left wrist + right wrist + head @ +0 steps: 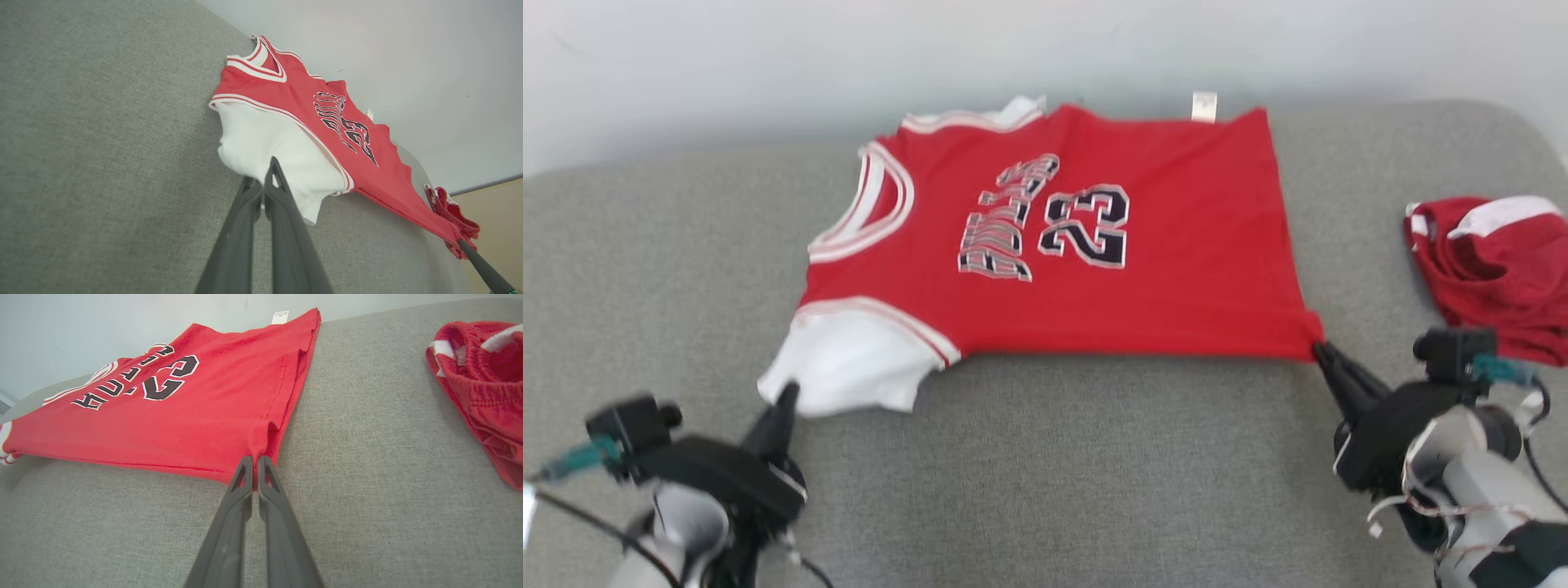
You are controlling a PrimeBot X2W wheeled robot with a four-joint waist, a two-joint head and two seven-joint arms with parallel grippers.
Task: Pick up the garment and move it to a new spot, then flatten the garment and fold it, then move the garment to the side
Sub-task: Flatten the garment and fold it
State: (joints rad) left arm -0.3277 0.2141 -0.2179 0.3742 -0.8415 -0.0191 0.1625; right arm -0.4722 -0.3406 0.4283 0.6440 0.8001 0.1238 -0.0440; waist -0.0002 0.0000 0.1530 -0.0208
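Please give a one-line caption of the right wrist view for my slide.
Right gripper shut on the hem corner of a red number 23 jersey on grey fabric; crumpled red shorts nearby.

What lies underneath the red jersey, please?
The red jersey lies on the grey cushion; a white sleeve pokes out beneath its armhole. Whatever else it covers is hidden.
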